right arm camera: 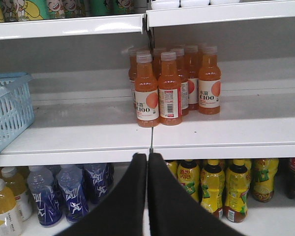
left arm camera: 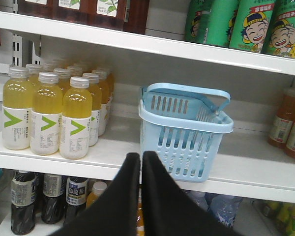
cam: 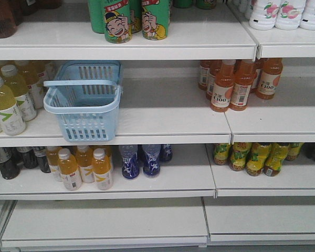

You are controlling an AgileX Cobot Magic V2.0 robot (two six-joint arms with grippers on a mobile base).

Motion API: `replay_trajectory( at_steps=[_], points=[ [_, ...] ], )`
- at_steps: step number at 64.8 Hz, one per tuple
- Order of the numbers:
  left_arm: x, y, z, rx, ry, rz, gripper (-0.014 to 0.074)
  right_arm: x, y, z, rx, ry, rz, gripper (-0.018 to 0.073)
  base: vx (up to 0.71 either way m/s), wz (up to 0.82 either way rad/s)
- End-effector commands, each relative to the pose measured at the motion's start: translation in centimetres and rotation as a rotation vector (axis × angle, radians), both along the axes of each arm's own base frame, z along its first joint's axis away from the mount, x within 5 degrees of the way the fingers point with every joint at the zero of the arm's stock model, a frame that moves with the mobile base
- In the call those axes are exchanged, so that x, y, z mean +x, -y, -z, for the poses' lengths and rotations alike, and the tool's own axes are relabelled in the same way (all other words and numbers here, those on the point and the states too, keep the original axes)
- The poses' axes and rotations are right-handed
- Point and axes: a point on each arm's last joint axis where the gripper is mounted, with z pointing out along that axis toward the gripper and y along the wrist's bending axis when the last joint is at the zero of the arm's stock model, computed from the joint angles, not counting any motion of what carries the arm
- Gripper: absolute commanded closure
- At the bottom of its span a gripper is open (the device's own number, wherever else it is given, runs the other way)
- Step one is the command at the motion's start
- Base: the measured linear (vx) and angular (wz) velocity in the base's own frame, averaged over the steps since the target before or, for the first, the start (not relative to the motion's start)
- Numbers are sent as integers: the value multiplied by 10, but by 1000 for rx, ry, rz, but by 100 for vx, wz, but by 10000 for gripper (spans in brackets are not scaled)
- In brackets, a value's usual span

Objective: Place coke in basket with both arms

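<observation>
We face white store shelves [cam: 163, 121]; the basket [cam: 84, 100] stands on the second one down, between yellow drinks [cam: 8, 102] and orange bottles [cam: 236, 84]. Our left gripper [left arm camera: 141, 155] and right gripper [right arm camera: 147, 155] are pressed closed, empty.

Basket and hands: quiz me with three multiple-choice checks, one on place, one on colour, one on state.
1. Where does the basket stand?
A. On the second shelf down, between the yellow drinks and the orange drinks
B. On the top shelf
C. On the floor

2. What colour is the basket?
A. Red
B. Light blue
C. Green

3. How are the left hand and the right hand?
A. Both shut, holding nothing
B. Both wide open
C. Each gripping a bottle

Answers: 1 A, the front view shows it on that shelf between those two groups. 2 B, its slotted walls are pale blue. 3 A, each wrist view shows its hand closed with nothing in it.
</observation>
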Motion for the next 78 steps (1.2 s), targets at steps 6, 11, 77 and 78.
replay_trajectory(
  at_steps=[6,11,77,78],
  points=[
    [-2,1,-6,1,92,15,603,-1,0,-3,-9,80,2,564,1,-1],
    [-2,1,-6,1,92,15,603,-1,0,-3,-9,80,2,564,0,-1],
    [-3,-2,-11,-704,169,53,603,-1,0,-3,-9,80,2,564,0,0],
    [-3,-2,-11,-710,172,53,603,-1,0,-3,-9,80,2,564,0,0]
  ],
)
